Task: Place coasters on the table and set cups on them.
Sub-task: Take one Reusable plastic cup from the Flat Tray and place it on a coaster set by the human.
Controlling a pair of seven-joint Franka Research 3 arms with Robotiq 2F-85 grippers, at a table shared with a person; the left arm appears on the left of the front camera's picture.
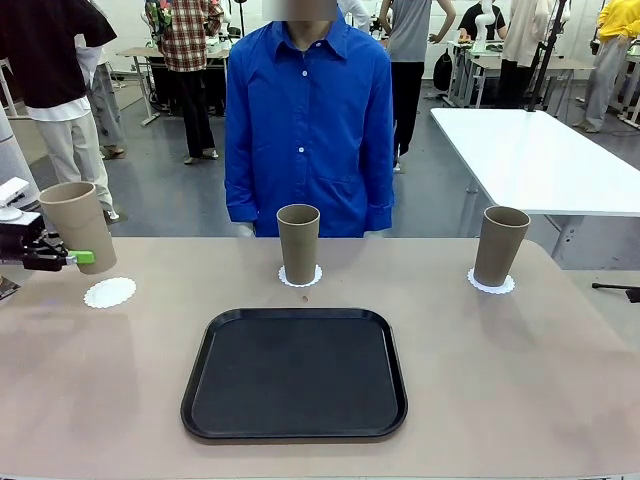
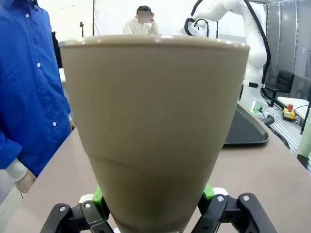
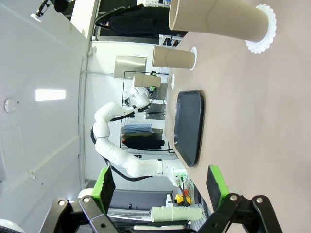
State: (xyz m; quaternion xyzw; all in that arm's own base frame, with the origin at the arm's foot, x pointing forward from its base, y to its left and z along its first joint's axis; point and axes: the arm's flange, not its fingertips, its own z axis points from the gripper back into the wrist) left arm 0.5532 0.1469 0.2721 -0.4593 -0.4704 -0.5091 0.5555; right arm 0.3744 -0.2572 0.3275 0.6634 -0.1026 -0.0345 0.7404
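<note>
Nearest the camera, a black tray (image 1: 294,375) is lying on the table (image 1: 520,380), serving as the landmark. Beyond its far edge, one cup (image 1: 298,243) is already sitting on a coaster (image 1: 300,277); far right of the tray another cup (image 1: 500,245) is resting on its coaster (image 1: 491,285). Left of the tray, the left gripper (image 1: 72,258) is clamping the third cup (image 1: 78,226) above the bare coaster (image 1: 109,292), probably about to lower it. The right gripper (image 3: 160,187) is hanging with jaws spread, holding nothing.

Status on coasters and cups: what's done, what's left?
Done: three coasters are down; the middle cup and the right cup each stand on one. In hand: the left gripper holds the third cup above the table. Left: set it on the bare left coaster. The right gripper is open, empty.
</note>
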